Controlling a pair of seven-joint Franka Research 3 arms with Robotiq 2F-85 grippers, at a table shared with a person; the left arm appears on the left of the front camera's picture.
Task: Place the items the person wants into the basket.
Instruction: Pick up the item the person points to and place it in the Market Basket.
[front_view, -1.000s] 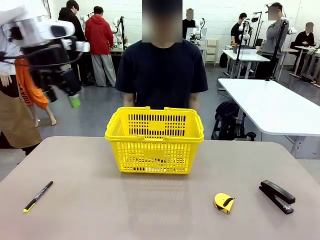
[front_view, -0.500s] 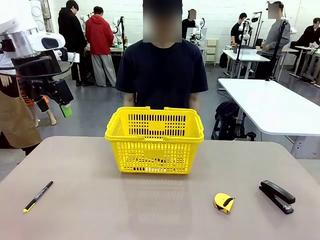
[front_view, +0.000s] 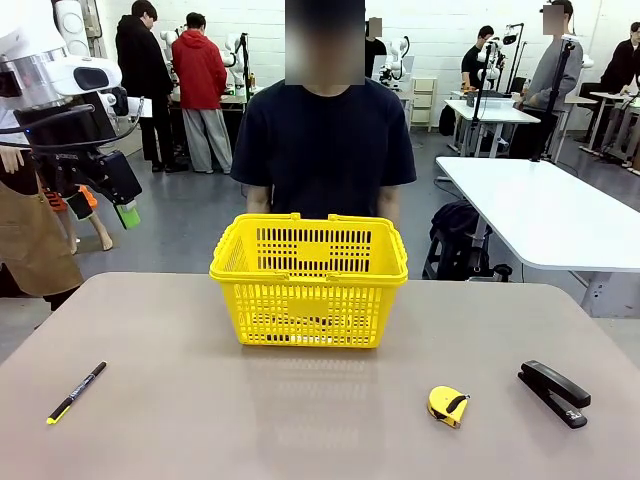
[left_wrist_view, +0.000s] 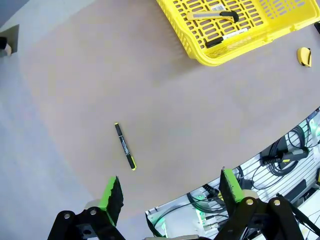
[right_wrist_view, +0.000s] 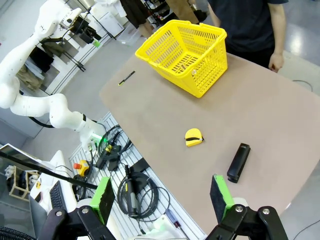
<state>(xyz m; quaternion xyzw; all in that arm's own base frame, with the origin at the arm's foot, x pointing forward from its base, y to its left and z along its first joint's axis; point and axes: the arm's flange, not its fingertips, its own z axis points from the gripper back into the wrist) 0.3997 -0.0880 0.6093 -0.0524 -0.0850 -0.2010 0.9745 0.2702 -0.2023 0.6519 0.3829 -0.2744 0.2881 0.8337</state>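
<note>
Two of the three tools, the utility knife (left_wrist_view: 212, 16) and the marker (left_wrist_view: 227, 37), lie in the basket (front_view: 300, 310) at mid-frame of my front view. The pen (front_view: 77, 392) lies alone at lower left, near the table's (front_view: 200, 430) left edge, with bare tabletop all around it. My left gripper (front_view: 105, 208) hangs spread and empty at upper left, well clear of the basket, and my right gripper (right_wrist_view: 161, 196) is likewise spread wide, holding nothing.
</note>
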